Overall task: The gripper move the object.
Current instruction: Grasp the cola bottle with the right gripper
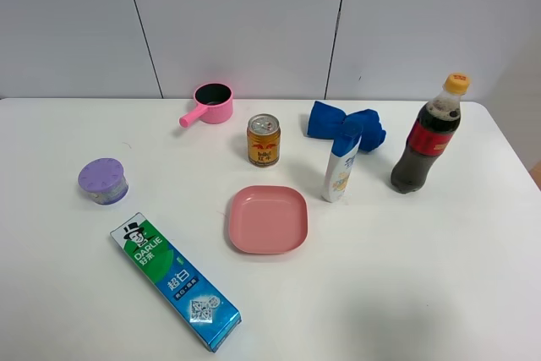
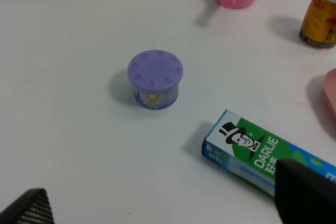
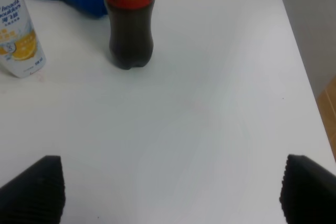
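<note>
- The cola bottle (image 1: 427,137) stands upright near the far right corner of the white table (image 1: 406,276), yellow cap on.
- A white squeeze bottle (image 1: 341,166) stands near it, and a blue cloth (image 1: 334,123) lies just behind that bottle.
- The right claw (image 3: 170,190) is spread wide and holds nothing; the cola bottle stands ahead of it, well apart from both fingertips.
- The left claw (image 2: 168,203) is also spread and empty, over a toothpaste box (image 2: 257,156) near a purple tub (image 2: 155,80).

White table (image 1: 406,276), pink plate (image 1: 267,219) dead centre! Around it: can (image 1: 263,139) at twelve, pink saucepan (image 1: 211,103) eleven, blue cloth (image 1: 325,120) one, squeeze bottle (image 1: 342,166) and cola bottle (image 1: 427,137) two. Purple tub (image 1: 103,181) at nine, toothpaste box (image 1: 175,281) at eight.
</note>
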`<state>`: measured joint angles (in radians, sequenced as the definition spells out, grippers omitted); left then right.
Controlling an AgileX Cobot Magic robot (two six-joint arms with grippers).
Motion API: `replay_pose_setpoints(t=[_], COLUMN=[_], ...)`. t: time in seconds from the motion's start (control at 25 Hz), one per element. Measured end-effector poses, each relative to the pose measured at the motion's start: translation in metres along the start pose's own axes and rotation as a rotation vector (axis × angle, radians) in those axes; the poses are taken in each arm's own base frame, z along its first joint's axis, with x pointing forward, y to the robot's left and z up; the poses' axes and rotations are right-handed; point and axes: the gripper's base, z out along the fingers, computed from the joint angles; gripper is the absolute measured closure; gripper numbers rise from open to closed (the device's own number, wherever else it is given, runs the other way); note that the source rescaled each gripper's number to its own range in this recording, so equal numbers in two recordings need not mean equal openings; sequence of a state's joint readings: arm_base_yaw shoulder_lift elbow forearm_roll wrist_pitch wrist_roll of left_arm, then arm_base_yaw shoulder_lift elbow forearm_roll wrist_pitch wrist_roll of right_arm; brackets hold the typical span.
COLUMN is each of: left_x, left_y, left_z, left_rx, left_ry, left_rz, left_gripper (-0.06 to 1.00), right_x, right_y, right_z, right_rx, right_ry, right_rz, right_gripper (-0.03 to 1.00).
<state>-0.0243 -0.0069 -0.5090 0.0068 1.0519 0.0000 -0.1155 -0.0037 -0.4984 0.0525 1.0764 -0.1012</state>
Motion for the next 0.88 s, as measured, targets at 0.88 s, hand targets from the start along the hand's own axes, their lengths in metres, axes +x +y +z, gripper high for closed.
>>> replay_pose_setpoints(t=[0.88], left_x=[0.0000], left_y=[0.0000], left_z=[0.0000], left_rx=[0.000], left_ry=[0.000], left_rz=[0.000], left_gripper=[-0.06], right_x=[0.0000], right_y=[0.0000], right_z=[0.0000], right_rx=[0.000], right_ry=[0.000], right_rz=[0.000], right_gripper=[-0.03])
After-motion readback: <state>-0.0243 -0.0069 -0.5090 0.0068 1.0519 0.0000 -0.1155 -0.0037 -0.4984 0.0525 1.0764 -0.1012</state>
